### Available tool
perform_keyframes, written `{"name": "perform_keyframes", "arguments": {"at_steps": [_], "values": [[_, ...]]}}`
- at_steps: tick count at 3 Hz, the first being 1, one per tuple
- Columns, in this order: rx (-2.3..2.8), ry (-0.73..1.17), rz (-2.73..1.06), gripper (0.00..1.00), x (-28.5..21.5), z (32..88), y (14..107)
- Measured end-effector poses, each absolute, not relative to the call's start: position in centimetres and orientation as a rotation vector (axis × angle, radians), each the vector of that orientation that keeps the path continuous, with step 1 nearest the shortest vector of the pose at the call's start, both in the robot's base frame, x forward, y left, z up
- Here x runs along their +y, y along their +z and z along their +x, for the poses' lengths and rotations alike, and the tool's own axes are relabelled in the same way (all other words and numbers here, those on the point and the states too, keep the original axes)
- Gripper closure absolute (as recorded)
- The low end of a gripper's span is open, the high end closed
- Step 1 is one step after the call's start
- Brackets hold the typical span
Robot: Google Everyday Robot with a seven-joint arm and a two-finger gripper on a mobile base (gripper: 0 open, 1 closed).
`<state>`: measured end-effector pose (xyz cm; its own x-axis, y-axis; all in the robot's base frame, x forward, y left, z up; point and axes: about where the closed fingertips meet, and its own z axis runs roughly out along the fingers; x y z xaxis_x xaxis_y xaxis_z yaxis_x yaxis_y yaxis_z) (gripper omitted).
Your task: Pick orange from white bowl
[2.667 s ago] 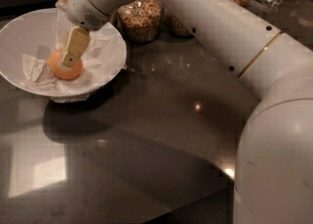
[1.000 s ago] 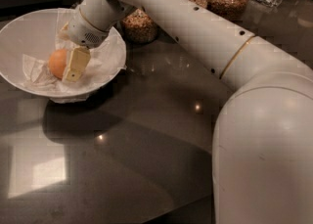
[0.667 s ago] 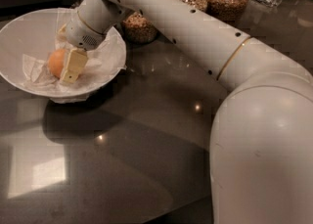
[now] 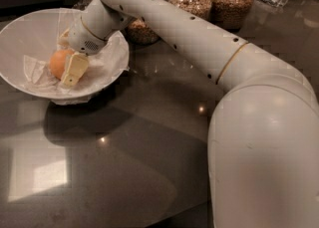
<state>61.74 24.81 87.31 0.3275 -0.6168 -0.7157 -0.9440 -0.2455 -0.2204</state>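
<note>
The orange (image 4: 58, 61) lies in the white bowl (image 4: 20, 33) at the left, on crumpled white paper (image 4: 36, 71). My gripper (image 4: 70, 71) is down inside the bowl, pressed against the right side of the orange and partly covering it. The far side of the orange is hidden from me. My white arm (image 4: 199, 33) reaches in from the lower right, across the dark table, to the bowl.
Several glass jars of grains (image 4: 192, 0) stand along the back edge behind the arm, one close to the bowl's right rim (image 4: 142, 30). The dark glossy table (image 4: 124, 162) stretches in front of the bowl. The arm's large base link (image 4: 269, 152) fills the lower right.
The gripper has come down lower into the bowl beside the orange, and the arm has swung further over the table. The orange has stayed where it was. Almost nothing moved in the last second.
</note>
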Motion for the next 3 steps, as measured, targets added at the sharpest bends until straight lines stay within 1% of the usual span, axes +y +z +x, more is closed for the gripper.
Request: {"name": "perform_keyframes", "arguments": {"at_steps": [1,2,3], "values": [[1.384,0.684,-1.947,0.2,24.75,61.99,86.34],[1.384,0.684,-1.948,0.39,24.75,61.99,86.34],[1.384,0.684,-1.948,0.62,24.75,61.99,86.34]]}}
